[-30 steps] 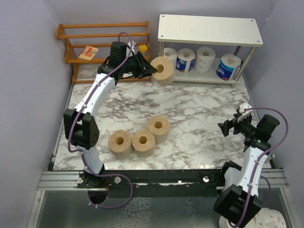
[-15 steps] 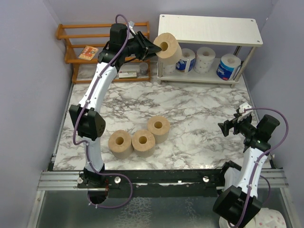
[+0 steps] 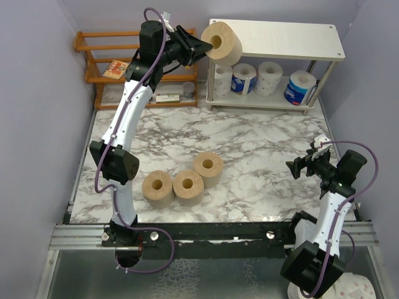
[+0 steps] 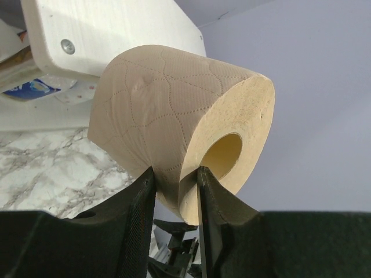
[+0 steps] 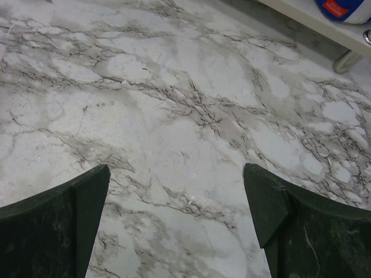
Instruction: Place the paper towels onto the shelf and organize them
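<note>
Left pincer [image 4: 174,174] grips the tan paper roll [image 4: 168,110] by its wall, clear only from the wrist; overhead, the roll hangs at the shelf [image 3: 280,38] top-left corner. Right pincer [image 5: 175,171] gapes empty.

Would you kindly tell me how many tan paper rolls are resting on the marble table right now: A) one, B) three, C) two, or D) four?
B, as three tan rolls sit clustered on the marble table, while the fourth roll is held up by the left claw beside the shelf.
</note>
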Available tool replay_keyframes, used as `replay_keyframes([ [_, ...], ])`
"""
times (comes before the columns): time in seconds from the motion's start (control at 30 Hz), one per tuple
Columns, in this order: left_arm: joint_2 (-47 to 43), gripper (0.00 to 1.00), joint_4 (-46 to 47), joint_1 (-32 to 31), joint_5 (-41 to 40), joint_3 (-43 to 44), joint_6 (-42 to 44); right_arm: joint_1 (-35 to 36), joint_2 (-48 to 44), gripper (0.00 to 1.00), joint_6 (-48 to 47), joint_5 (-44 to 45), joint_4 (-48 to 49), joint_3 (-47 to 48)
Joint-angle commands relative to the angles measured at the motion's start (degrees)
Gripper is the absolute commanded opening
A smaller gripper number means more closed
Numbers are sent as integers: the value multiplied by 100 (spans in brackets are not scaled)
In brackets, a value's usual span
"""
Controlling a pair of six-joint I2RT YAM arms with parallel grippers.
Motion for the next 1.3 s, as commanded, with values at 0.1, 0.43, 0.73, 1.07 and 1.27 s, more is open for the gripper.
replay_keyframes([
  [0.1, 142, 0, 922, -186, -713, 429, -77, -44, 115, 99, -39, -2, 73, 5],
  [0.43, 589, 0, 1198, -316, -1497, 1114, 387, -44, 141, 99, -82, -31, 43, 19],
  [0.73, 1003, 0, 1420, -634, -2006, 1646, 912, -41, 192, 99, -53, -4, 65, 19],
  [1.07, 1295, 0, 1378, -796, -2291, 1629, 1077, -38, 183, 99, -6, 40, 103, 10],
  [1.27, 1338, 0, 1384, -805, -2415, 1685, 1196, -44, 174, 99, 6, 40, 114, 10],
])
